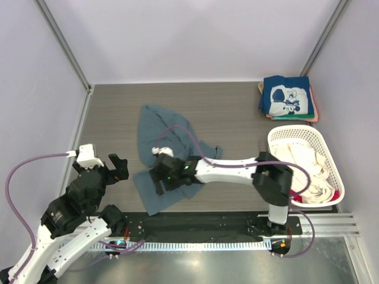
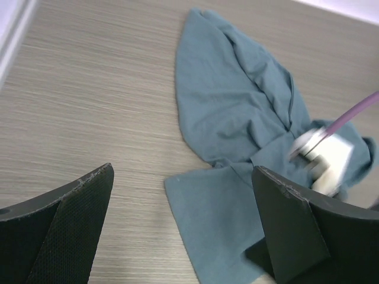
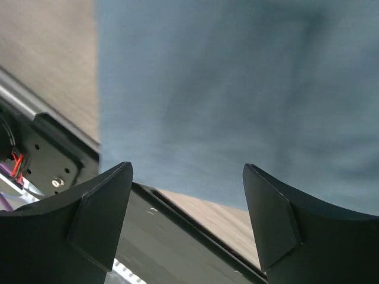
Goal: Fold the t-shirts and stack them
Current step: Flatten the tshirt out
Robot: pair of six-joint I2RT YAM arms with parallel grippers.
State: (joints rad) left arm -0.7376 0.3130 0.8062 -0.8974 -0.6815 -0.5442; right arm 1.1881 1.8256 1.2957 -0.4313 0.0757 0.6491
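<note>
A plain slate-blue t-shirt (image 1: pixel 155 127) lies crumpled on the wooden table, left of centre; it also shows in the left wrist view (image 2: pixel 231 112) and fills the right wrist view (image 3: pixel 237 89). My right gripper (image 1: pixel 159 184) hovers open over its near part, close to the table's front edge, holding nothing. My left gripper (image 1: pixel 118 167) is open and empty, left of the shirt's near corner (image 2: pixel 177 183). A folded navy t-shirt with white cartoon print (image 1: pixel 287 96) tops a stack at the back right.
A white lattice basket (image 1: pixel 333 155) at the right holds cream and red cloth (image 1: pixel 302 163). Green and pink folded edges show under the navy shirt (image 1: pixel 296 117). A black base rail (image 3: pixel 177 236) runs along the table's front edge.
</note>
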